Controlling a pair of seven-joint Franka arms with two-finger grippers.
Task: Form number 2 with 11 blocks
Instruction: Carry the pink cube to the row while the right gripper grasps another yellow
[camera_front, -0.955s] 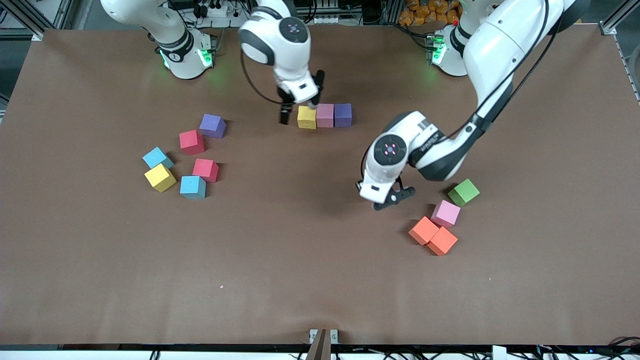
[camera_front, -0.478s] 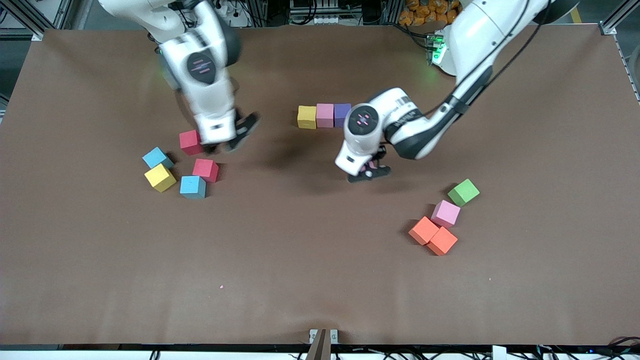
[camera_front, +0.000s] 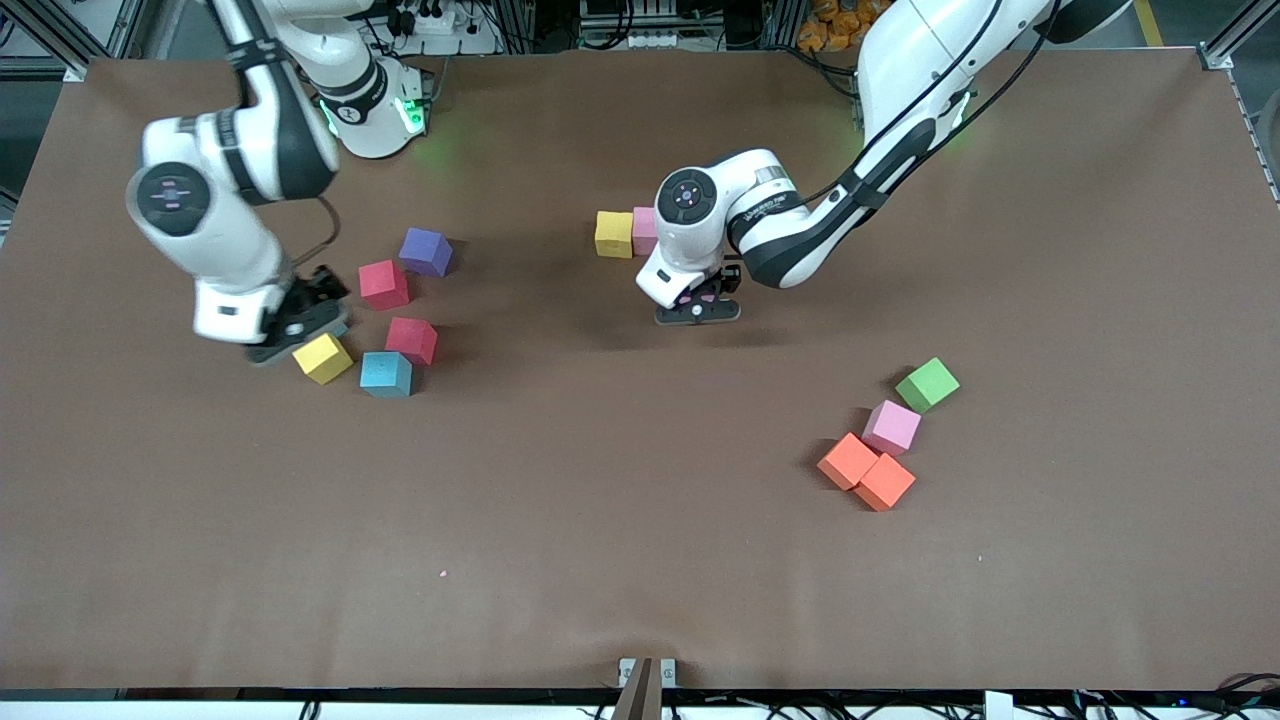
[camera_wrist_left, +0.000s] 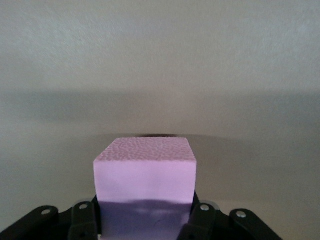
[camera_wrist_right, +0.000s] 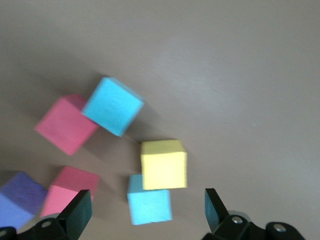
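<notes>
A pink cube (camera_wrist_left: 145, 177) is clamped between the fingers of the left gripper (camera_front: 697, 305), which is held over bare table just nearer the front camera than the started row. That row consists of a yellow cube (camera_front: 613, 233) touching a second pink cube (camera_front: 643, 228); whatever lies at its other end is hidden by the left arm. The right gripper (camera_front: 290, 330) is spread wide with nothing in it, hanging over the loose cluster at the right arm's end of the table, where a yellow block (camera_wrist_right: 163, 164), two blue blocks (camera_wrist_right: 112, 106), a red block (camera_front: 383, 283), a pinkish-red block (camera_front: 412, 340) and a purple block (camera_front: 426, 250) are scattered. Toward the left arm's end, two touching orange blocks (camera_front: 866, 472), a light pink block (camera_front: 891, 426) and a green cube (camera_front: 927, 384) lie together. The number 2 is judged to be barely begun: only its top row is laid, the carried cube appears meant for the next row, and most of the blocks remain to be fetched.
</notes>
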